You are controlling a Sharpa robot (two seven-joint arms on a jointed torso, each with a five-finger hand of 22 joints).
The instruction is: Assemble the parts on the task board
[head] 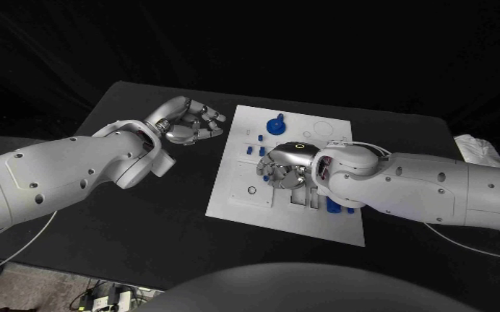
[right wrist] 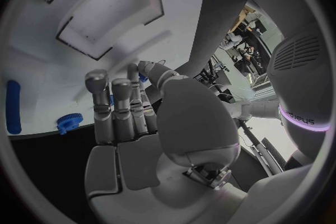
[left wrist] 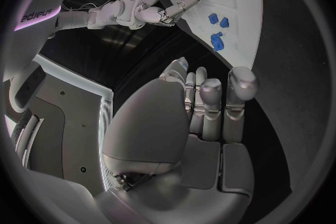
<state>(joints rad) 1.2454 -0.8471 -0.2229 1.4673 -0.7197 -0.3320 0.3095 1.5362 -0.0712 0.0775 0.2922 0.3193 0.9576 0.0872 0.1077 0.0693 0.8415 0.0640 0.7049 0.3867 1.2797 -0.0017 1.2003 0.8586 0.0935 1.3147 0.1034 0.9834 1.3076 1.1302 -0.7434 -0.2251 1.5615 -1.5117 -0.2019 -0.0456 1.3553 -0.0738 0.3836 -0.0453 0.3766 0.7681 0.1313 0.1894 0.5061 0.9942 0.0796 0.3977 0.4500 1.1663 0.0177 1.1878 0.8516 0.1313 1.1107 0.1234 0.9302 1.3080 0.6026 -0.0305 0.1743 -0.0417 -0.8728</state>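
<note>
I am looking down at a black worktop [head: 125, 218] with the white task board [head: 240, 189] lying flat in the middle. My right hand [head: 287, 166] is down over the centre of the board, fingers curled toward its surface among the small blue parts [head: 255, 150]. In the right wrist view a bit of blue shows between the thumb and fingers [right wrist: 119, 101], but I cannot tell whether the hand is pinching a part or merely touching one. My left hand [head: 190, 121] hovers just off the board's left edge, fingers loosely curled, holding nothing. A larger blue knob [head: 276, 125] stands near the board's far edge, apart from both hands, and a long blue bar [right wrist: 13, 106] lies near the board's edge beside a small blue toothed wheel [right wrist: 69, 121]. I judge the step in hand to be picking or seating a small part mid-board. The next move calls for a firm pinch and careful alignment with its recess.
</note>
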